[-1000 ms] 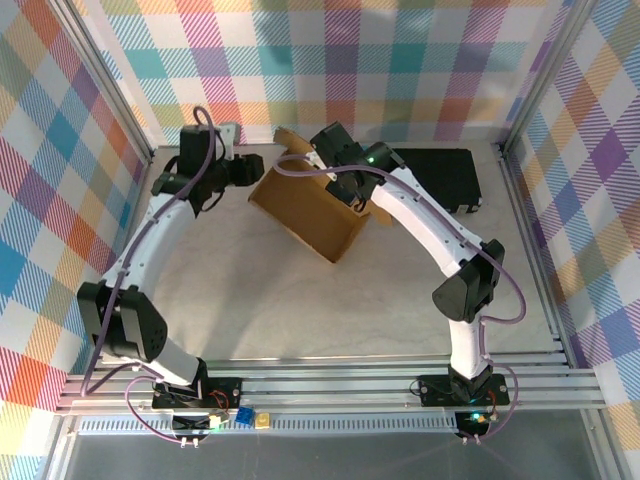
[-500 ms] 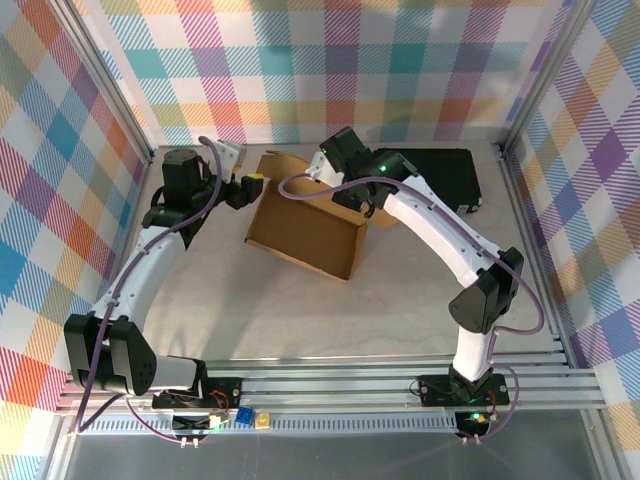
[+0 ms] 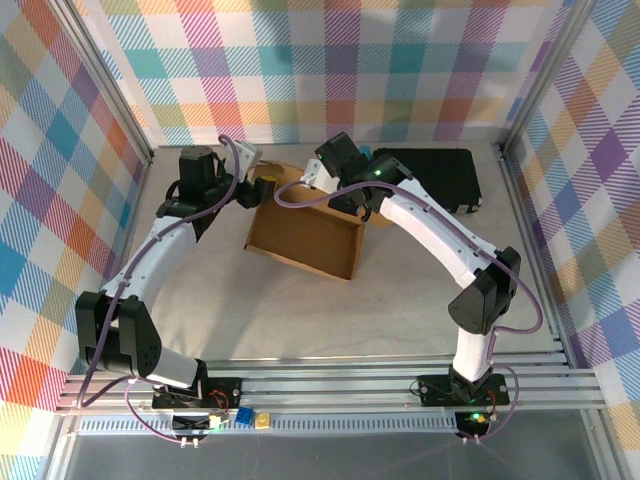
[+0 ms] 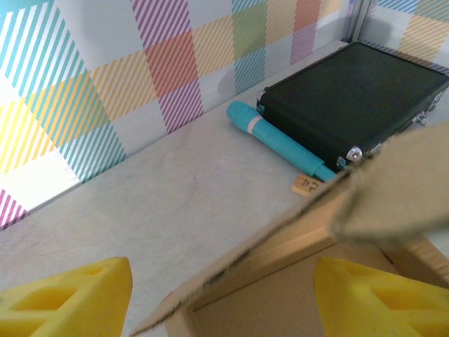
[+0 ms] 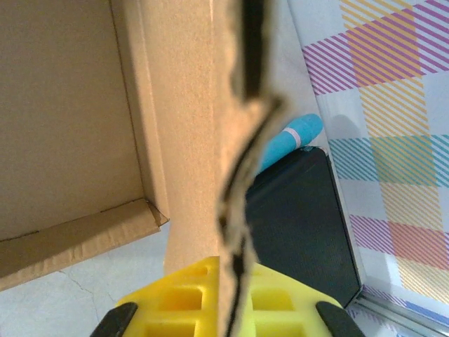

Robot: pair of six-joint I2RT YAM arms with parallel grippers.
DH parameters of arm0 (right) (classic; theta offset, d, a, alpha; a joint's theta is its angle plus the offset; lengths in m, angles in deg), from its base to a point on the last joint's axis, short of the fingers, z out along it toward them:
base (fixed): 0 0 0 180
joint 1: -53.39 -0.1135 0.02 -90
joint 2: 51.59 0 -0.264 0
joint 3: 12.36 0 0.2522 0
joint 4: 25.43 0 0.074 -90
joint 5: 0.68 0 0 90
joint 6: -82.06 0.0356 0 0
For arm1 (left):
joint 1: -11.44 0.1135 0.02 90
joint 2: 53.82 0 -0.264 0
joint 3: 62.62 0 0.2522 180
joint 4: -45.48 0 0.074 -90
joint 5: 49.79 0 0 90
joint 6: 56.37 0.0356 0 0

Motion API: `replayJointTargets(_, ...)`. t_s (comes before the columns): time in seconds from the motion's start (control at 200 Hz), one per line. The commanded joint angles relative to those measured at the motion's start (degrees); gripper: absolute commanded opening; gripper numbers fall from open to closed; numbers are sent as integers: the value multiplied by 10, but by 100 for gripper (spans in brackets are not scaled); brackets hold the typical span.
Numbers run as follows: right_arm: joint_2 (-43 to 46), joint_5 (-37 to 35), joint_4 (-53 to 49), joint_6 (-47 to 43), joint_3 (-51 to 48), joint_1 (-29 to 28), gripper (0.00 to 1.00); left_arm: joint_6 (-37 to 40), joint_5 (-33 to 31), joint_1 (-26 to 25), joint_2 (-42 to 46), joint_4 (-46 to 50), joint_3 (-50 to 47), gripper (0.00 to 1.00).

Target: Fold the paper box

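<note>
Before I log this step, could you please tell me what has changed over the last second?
The paper box swung from a diagonal tilt to lie squarer, open side up. The left gripper moved in to its far-left corner, jaws apart astride the flap. The right gripper stayed pinched on the far wall; the black case stayed put.

I see a pale marbled table (image 3: pixel 250 290). The paper box (image 3: pixel 305 238) rests mid-table, a black case (image 3: pixel 435 175) at the far right corner, a teal tube (image 4: pixel 277 139) along its edge, and a tan scrap (image 4: pixel 304 185) just beside the tube.
</note>
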State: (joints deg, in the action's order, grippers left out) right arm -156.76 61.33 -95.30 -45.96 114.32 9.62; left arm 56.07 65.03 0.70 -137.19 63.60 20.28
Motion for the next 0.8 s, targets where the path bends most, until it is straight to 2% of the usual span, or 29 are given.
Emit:
replayJointTargets(0.0, 9, 4, 20, -1, 1, -8, 0, -4, -10, -14, -6, -12, 22, 67)
replayJointTargets(0.26, 1, -3, 20, 20, 19, -11, 0, -34, -70, -37, 0, 14, 18, 52)
replayJointTargets(0.305, -1, -5, 21, 24, 21, -14, 0, -44, -87, -41, 4, 13, 12, 47)
replayJointTargets(0.38, -7, -8, 21, 32, 26, -19, 0, -67, -110, -45, 10, 3, 3, 31)
replayJointTargets(0.54, -23, -6, 13, 59, 47, -27, 0, -103, -145, -58, 14, -11, -10, 23)
replayJointTargets(0.635, -36, -4, 4, 79, 68, -34, 0, -125, -173, -69, 12, -26, -19, 12)
replayJointTargets(0.695, -49, -8, -8, 104, 90, -39, 0, -142, -201, -77, 8, -37, -25, 1)
replayJointTargets(0.79, -76, -22, -36, 157, 135, -48, 0, -172, -250, -88, 6, -78, -51, 0)
